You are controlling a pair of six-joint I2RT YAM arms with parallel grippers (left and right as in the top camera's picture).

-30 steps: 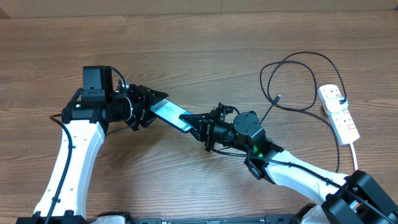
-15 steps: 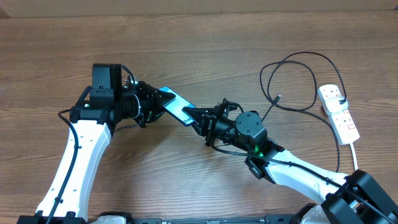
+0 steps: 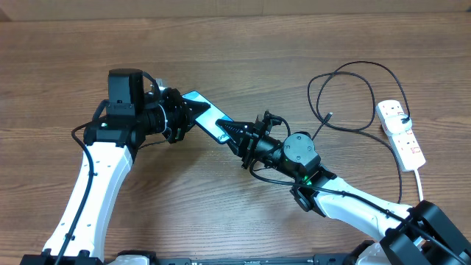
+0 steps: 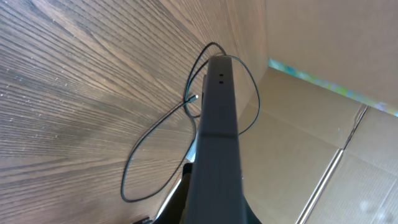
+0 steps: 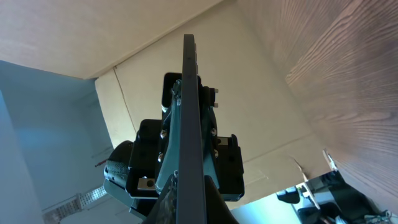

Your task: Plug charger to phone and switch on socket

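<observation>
The phone hangs tilted above the table, its light blue screen facing up, held at both ends. My left gripper is shut on its upper-left end and my right gripper is shut on its lower-right end. In the left wrist view the phone shows as a dark edge running away from the jaws. The right wrist view shows the phone's thin edge with the left gripper behind it. The charger lies in loops on the table at the right, its connector tip free. The socket lies at the far right.
The socket's thick white cord runs toward the front edge. Cardboard walls stand around the wooden table. The right arm's white link stretches from the front right corner toward the middle.
My left gripper has closed on the phone's upper-left end. The phone and both grippers have shifted slightly up and to the right. The charger and socket have not moved.
</observation>
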